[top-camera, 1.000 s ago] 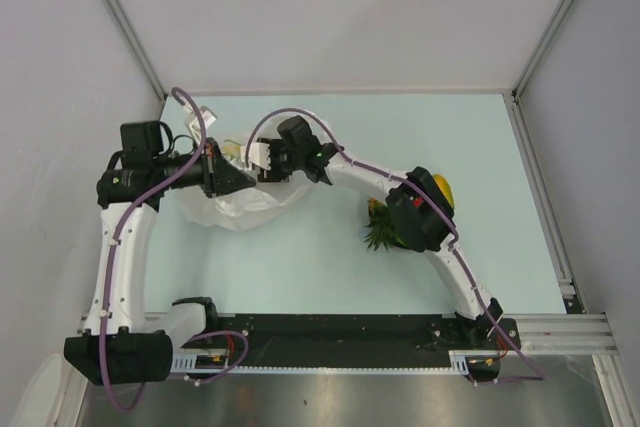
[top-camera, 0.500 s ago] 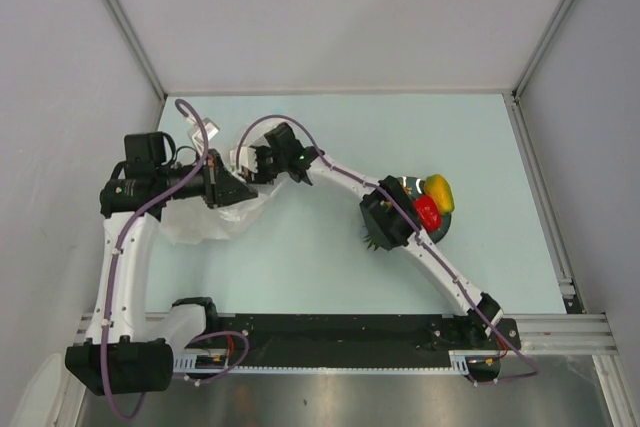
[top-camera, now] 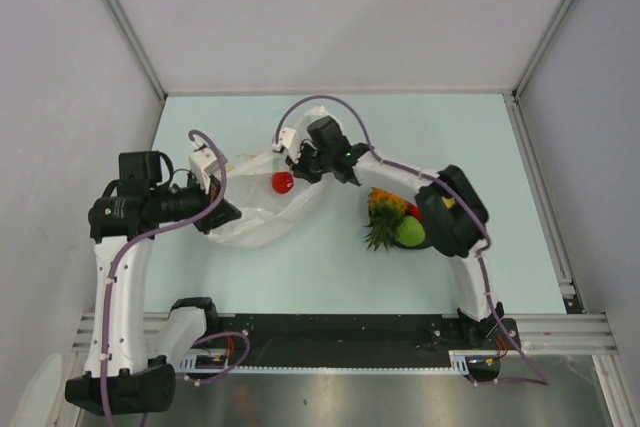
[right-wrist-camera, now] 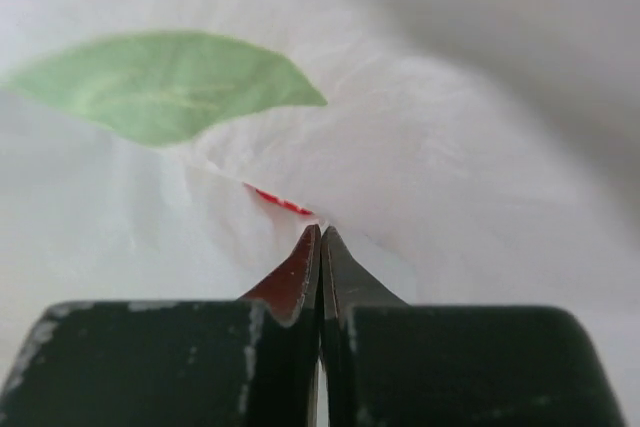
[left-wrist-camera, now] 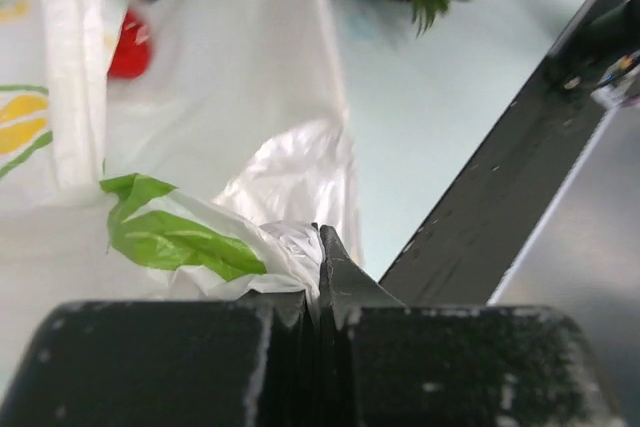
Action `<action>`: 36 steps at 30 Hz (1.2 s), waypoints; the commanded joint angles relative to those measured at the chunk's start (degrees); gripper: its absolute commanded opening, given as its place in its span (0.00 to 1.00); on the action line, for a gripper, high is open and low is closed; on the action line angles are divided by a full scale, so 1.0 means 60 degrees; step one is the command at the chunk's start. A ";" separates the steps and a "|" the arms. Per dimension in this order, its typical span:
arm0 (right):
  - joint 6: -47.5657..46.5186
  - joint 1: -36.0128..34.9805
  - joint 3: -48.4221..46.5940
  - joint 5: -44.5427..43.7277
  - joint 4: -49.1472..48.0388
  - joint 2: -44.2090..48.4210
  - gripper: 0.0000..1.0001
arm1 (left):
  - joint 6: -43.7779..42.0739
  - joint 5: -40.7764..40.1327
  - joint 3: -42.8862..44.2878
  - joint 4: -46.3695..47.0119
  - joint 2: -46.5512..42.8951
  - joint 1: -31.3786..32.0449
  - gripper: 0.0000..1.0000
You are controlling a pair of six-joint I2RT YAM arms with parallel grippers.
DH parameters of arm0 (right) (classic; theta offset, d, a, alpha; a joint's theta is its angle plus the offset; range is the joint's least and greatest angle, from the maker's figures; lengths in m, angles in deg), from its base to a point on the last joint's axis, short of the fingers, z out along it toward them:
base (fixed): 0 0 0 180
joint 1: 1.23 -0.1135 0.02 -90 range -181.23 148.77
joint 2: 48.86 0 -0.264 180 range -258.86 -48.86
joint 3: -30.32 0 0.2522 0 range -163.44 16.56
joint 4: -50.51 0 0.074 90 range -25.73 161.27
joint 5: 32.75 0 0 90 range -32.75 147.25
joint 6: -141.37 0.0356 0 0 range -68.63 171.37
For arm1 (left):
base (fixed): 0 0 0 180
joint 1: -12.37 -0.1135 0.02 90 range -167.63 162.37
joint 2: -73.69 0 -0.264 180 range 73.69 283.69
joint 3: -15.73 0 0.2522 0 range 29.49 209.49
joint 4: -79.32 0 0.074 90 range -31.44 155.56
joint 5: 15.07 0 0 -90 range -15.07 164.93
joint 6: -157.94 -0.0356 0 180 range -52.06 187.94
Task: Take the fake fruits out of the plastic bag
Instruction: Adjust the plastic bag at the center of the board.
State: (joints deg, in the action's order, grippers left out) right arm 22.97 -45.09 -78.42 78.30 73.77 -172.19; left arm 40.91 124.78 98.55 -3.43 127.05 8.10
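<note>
Emptying step: my left gripper (left-wrist-camera: 320, 247) clamps the plastic bag (left-wrist-camera: 250, 97); my clenched right gripper (right-wrist-camera: 320, 237) must open for the small red fruit (top-camera: 283, 182).

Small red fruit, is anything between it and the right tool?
Yes, the plastic bag. The right tool is shut on a fold of its film, and the small red fruit shows only as a sliver under that fold in the right wrist view.
</note>
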 commanded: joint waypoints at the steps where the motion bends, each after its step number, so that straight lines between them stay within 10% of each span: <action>1: 0.0867 -0.0408 0.1891 0.0094 -0.0440 0.2125 0.00 | -0.1896 -0.1099 -0.0288 -0.0791 -0.0310 -0.0035 0.00; 5: 0.0866 -0.0746 0.2588 0.0050 -0.0396 0.2142 0.02 | -0.2307 -0.1378 -0.0450 -0.0631 -0.0105 -0.0035 0.00; 9: 0.1013 -0.0923 0.2500 -0.0477 -0.0688 0.2331 0.40 | -0.2249 -0.1116 -0.0319 -0.0601 0.0260 0.0067 0.00; 19: 0.1102 -0.1128 0.2397 0.1644 -0.0220 0.3400 0.59 | -0.1897 -0.0325 -0.0376 -0.0265 0.0701 0.0331 0.00; 36: -0.0817 -0.1756 0.2995 0.2161 0.1070 0.3504 0.46 | -0.0203 -0.1422 -0.2016 0.2573 0.1199 0.0902 0.00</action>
State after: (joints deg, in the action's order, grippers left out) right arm 22.16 -53.70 -62.88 91.59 80.07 -148.93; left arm 33.39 117.63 88.10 3.28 133.09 13.17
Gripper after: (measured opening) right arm 0.463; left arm 0.005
